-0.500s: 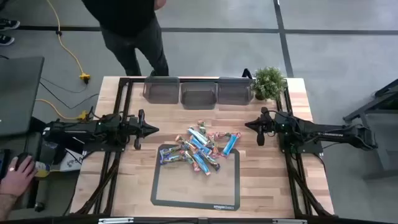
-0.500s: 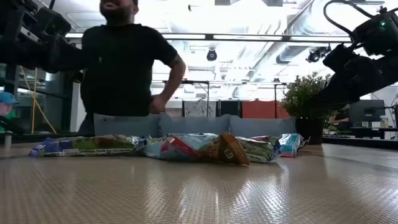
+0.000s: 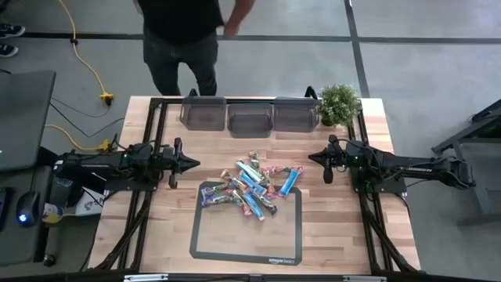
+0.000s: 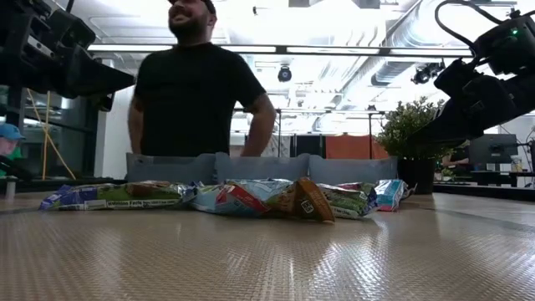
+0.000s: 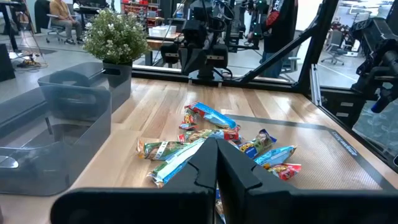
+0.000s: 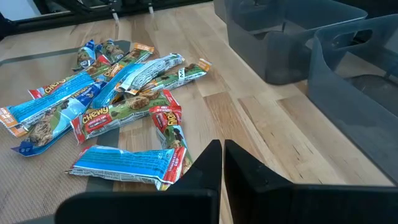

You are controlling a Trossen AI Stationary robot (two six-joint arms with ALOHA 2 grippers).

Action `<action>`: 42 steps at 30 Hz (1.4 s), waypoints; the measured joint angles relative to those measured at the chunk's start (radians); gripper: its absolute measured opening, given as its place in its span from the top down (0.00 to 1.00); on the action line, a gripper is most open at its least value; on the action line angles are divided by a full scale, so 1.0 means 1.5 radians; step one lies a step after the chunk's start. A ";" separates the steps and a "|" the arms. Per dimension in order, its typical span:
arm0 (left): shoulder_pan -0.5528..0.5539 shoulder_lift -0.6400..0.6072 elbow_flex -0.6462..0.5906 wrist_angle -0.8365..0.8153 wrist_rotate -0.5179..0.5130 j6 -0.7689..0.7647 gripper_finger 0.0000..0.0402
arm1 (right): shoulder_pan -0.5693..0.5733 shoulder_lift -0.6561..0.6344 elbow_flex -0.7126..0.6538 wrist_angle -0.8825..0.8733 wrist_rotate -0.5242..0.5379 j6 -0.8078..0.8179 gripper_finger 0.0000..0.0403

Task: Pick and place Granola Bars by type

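"CHEWY" on a green-wrapped granola bar — other wrapper print too small to read

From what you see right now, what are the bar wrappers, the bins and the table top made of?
Granola bars: thin glossy plastic film, seemingly; crinkled, with shiny highlights.
Bins: smoky translucent plastic, smooth; the wood shows through.
Table top: light wood planks, visible grain and seams.

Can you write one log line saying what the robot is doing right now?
stage: not started | granola bars: piled mid-table, partly on mat | left hand: shut, empty, left of pile | right hand: shut, empty, right of pile | bins: look empty
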 joint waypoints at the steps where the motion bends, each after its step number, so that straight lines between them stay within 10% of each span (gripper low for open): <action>1: 0.000 0.000 0.000 0.000 0.000 0.000 1.00 | 0.000 0.000 0.000 0.000 0.000 0.000 1.00; 42: 0.000 0.000 0.000 0.007 -0.036 0.001 1.00 | 0.000 0.000 0.000 0.000 0.000 0.000 1.00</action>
